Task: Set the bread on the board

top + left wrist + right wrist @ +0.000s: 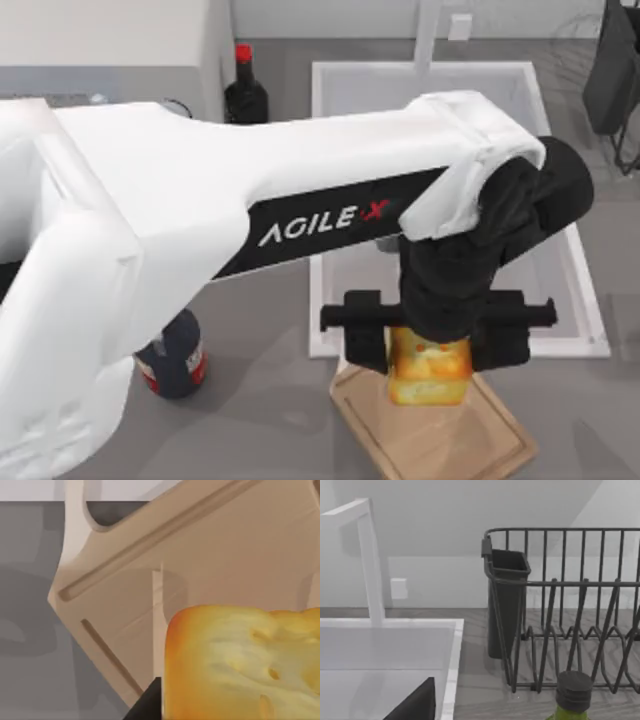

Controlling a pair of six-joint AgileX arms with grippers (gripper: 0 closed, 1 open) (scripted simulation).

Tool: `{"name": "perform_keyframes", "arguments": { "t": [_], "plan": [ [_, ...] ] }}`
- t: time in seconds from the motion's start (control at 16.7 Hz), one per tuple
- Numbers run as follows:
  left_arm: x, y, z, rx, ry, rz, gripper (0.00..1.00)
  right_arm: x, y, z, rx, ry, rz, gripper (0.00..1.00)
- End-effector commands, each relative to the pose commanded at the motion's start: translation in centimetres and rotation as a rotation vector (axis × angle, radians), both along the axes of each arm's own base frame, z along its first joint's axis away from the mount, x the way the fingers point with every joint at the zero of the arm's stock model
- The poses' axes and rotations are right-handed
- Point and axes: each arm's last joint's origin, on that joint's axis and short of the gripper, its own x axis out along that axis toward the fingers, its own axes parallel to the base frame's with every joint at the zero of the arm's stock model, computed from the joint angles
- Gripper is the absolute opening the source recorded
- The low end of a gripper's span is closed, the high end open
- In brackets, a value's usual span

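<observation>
Bread (430, 372) sits pinched between the left gripper's (432, 345) black fingers, right over the far end of the board (470, 440), whether it's touching the wood I can't tell. Left wrist view has the loaf against the grooved board. Behind is a white sink (575, 260); two dark bottles (175, 362) stand left. Right wrist view catches a dish rack (570, 630) and a green bottle (572, 700).

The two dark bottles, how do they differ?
The back bottle shows its red cap and stands by the sink; the front bottle has its top hidden under the left arm. The front bottle shows a red and white label; the back bottle's label isn't visible. Both are dark.
</observation>
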Motion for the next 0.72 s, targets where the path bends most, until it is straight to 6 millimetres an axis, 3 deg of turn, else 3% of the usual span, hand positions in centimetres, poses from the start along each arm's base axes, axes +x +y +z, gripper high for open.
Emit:
{"name": "perform_keyframes", "arguments": {
  "t": [0.72],
  "plan": [
    [-0.1, 0.0, -3.7, 0.001, -0.001, 0.002, 0.0, 0.0, 0.0, 0.0, 0.0, 0.0, 0.0, 1.0]
  ]
}}
